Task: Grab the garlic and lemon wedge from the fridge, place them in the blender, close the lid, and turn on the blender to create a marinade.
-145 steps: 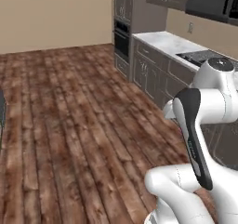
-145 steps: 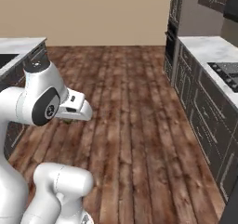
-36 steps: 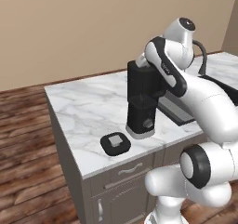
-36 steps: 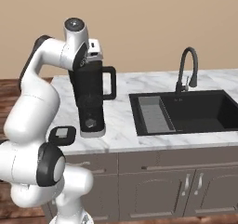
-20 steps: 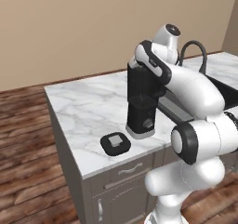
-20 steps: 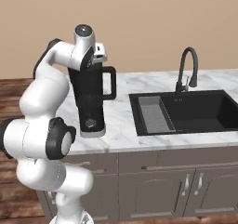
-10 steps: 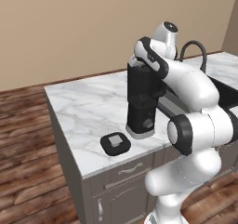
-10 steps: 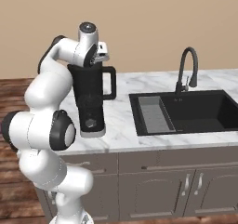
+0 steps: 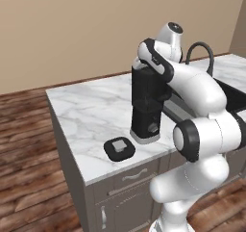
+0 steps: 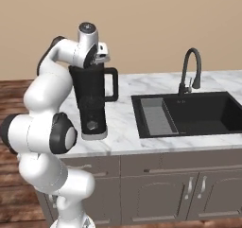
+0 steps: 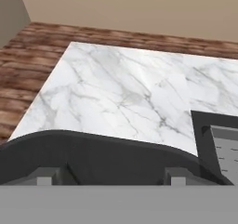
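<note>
We see a white marble desk (image 9: pixel 86 110) on grey cabinets (image 10: pixel 156 189) with pale bar handles. Set into the top is a black sink (image 10: pixel 208 113), with a grey ribbed rack (image 10: pixel 158 116) lying in its left part. A dark curved faucet (image 10: pixel 191 71) rises at the sink's back edge. Brown wooden plank floor (image 9: pixel 24 178) runs beside the desk, and a plain beige wall (image 9: pixel 72 29) stands behind it.

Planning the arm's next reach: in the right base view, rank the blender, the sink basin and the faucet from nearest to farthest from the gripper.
1. blender, directly under the gripper.
2. sink basin, to its right, set into the counter.
3. faucet, behind the sink, slightly farther right.
</note>
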Tool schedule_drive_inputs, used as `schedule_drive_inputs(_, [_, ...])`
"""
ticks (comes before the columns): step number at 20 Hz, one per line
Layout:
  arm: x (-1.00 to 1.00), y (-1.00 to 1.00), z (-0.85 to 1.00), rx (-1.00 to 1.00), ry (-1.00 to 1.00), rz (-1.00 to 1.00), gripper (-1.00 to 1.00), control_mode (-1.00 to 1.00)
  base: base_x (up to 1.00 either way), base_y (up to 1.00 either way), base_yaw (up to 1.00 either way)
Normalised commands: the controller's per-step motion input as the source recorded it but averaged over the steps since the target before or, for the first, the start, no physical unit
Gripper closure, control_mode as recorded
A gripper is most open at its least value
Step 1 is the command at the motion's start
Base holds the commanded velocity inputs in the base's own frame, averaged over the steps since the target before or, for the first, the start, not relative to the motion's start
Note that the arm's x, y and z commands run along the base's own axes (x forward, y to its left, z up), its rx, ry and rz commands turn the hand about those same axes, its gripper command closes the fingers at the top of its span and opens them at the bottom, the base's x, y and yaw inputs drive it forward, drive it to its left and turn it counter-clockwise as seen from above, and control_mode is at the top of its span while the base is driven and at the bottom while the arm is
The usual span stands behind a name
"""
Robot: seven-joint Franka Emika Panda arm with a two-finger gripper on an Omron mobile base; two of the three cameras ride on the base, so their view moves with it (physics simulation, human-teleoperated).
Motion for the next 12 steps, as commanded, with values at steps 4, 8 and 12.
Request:
schedule_drive_inputs(4, [-0.14,0.0,0.32,0.0,0.0,0.0,-1.0,-1.0,0.0,0.0,0.0])
schedule_drive_inputs(8, [-0.57,0.0,0.4,-0.01,-0.04,0.0,-1.0,-1.0,0.0,0.0,0.0])
schedule_drive_inputs(12, [-0.92,-0.04,0.16,0.0,-0.02,0.0,-1.0,-1.0,0.0,0.0,0.0])
